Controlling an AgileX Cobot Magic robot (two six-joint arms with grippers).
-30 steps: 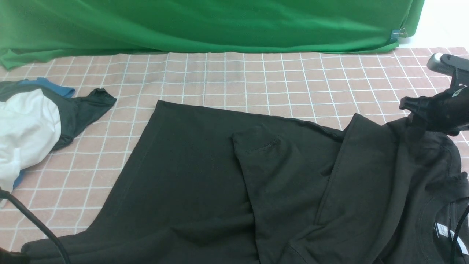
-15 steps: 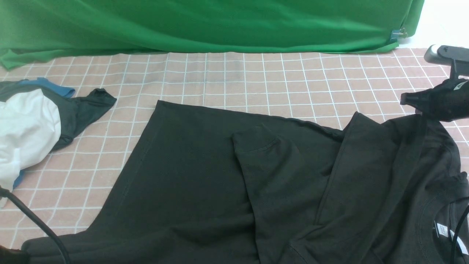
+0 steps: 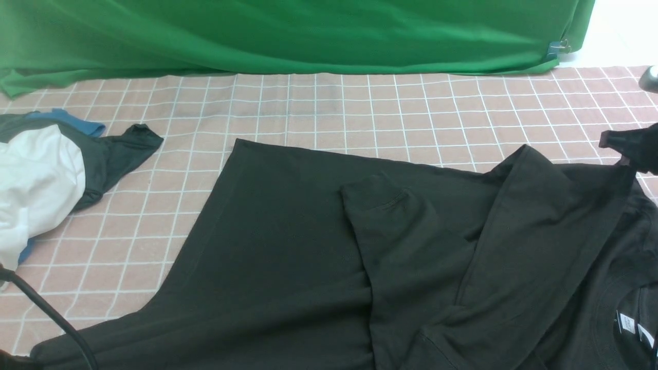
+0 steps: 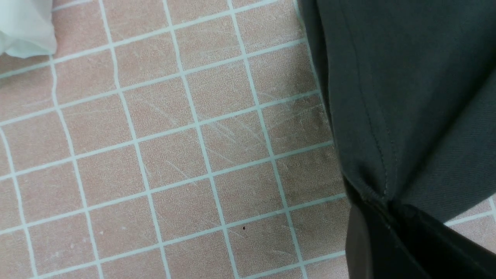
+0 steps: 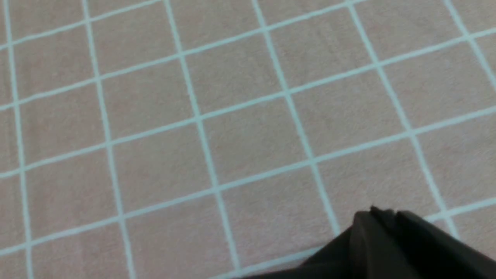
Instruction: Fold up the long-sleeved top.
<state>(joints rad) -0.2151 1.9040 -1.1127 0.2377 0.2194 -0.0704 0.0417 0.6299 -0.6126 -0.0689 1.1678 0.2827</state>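
- A pink tablecloth with a white grid [image 3: 329,103] is shown.
- A large black knit long-sleeved top [image 3: 288,231] is spread across it.
- A crumpled white garment [image 3: 36,174] and a blue-trimmed dark cloth [image 3: 118,151] are heaped at left.

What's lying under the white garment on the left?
A dark cloth with blue trim pokes out from under the white garment. How far it runs beneath is covered.

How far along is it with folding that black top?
Early on. Done: one sleeve lies folded across the body of the long-sleeved top. In hand: the right fingers pinch a raised edge at the shoulder end, and the left fingers grip a stitched corner. Left: the body lies spread wide, not yet folded.
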